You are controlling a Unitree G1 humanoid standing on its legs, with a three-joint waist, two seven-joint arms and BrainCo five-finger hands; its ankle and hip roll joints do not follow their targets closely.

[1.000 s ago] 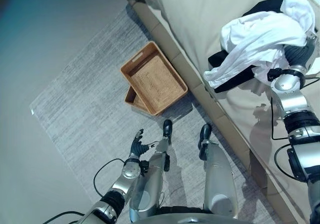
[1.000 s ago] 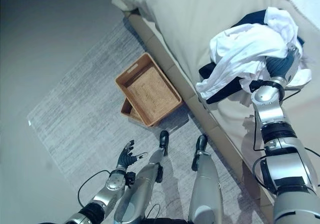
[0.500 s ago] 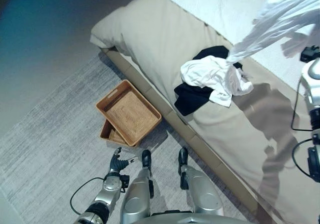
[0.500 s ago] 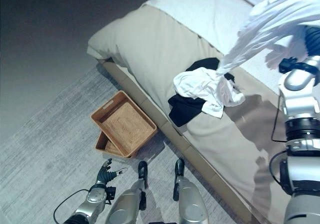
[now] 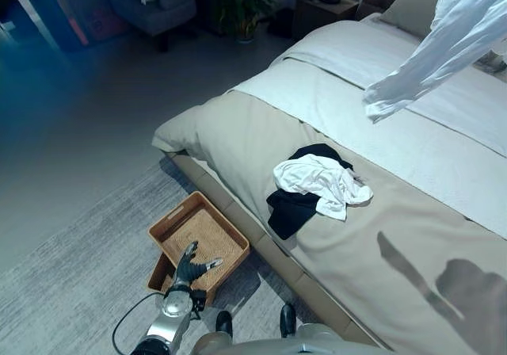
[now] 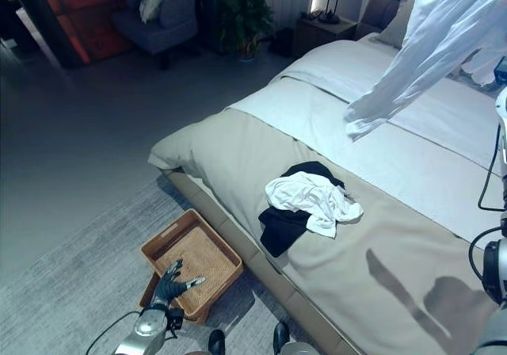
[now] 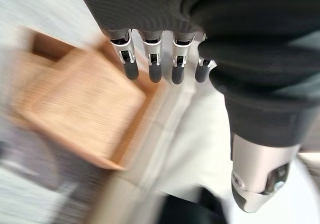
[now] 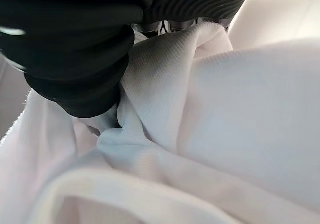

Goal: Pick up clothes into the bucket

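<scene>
While right hand point(image 8: 75, 49) clutches soft white shirt point(image 5: 444, 42), left hand point(image 5: 190, 266) relaxed above woven rectangular basket point(image 5: 170, 230).

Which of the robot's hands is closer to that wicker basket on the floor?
The left hand. It hovers open just above the basket by the bed. The right hand is far off, up over the bed, clutching a white shirt that hangs in the air.

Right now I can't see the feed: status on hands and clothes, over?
Right robot hand clamped on white garment, lifted high over bed. Left robot hand open, low, over wicker basket. White and dark clothes still on bed.
</scene>
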